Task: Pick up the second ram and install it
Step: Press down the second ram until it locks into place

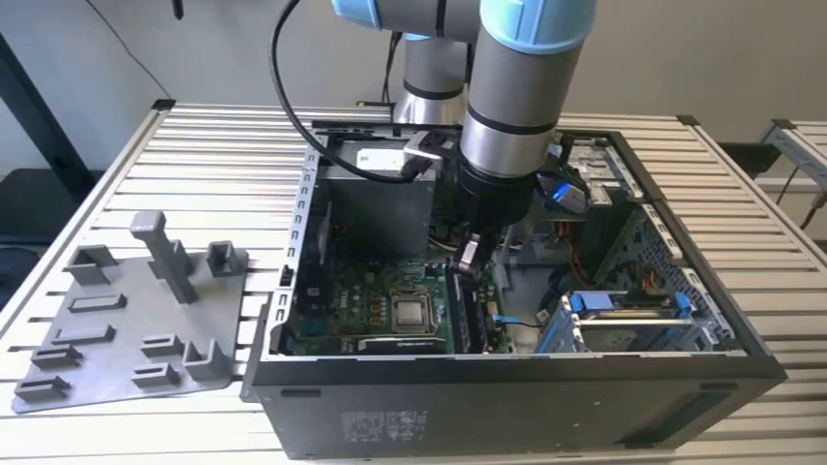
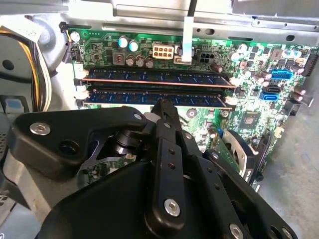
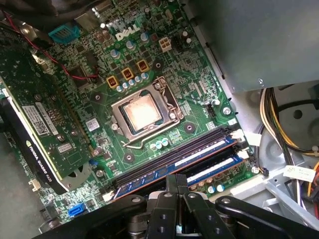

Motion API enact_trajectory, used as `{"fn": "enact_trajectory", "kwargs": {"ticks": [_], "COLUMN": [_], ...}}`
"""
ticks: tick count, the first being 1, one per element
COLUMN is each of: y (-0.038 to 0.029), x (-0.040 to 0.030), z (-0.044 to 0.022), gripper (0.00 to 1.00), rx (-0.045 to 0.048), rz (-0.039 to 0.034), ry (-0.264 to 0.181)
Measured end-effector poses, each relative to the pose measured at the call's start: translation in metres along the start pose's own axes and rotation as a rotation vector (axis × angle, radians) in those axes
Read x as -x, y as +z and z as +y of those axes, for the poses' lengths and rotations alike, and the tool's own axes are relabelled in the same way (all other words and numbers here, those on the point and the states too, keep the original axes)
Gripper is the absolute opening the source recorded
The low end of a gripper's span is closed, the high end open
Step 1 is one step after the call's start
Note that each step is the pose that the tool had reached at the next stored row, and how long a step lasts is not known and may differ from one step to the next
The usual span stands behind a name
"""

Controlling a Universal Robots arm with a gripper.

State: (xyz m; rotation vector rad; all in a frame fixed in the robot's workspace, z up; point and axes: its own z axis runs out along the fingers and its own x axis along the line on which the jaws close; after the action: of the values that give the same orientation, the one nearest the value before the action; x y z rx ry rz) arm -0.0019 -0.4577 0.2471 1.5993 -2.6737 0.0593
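Note:
Two dark blue-green ram sticks stand seated side by side in the motherboard slots. The second ram [image 2: 199,99] [image 3: 215,169] is the one closer to my gripper [image 2: 162,105] [image 3: 177,178]. The other stick [image 2: 149,76] [image 3: 164,167] sits just beyond it. My gripper's fingers are pressed together with nothing between them, and their tip rests at the middle of the second ram's top edge. In the exterior view my gripper [image 1: 468,254] hangs inside the open computer case [image 1: 517,387], above the ram slots [image 1: 468,320].
The motherboard carries a CPU socket [image 3: 142,112] and a graphics card [image 3: 35,114] standing upright. Yellow cables [image 2: 40,64] run beside the slots. A blue drive bay [image 1: 621,315] sits at the exterior view's right. A grey pegged tray [image 1: 130,320] lies outside the case, at the exterior view's left.

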Motion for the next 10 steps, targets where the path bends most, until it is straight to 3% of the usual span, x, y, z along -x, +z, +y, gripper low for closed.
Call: {"fn": "enact_trajectory", "kwargs": {"ticks": [4, 10], "y": [0.0003, 0.0009], "x": [0.0001, 0.0001], "z": [0.0, 0.0], "gripper": [0.11, 0.11], "rx": [0.0003, -0.0039], "rz": [-0.002, -0.0039], "ry": [-0.014, -0.116]}}
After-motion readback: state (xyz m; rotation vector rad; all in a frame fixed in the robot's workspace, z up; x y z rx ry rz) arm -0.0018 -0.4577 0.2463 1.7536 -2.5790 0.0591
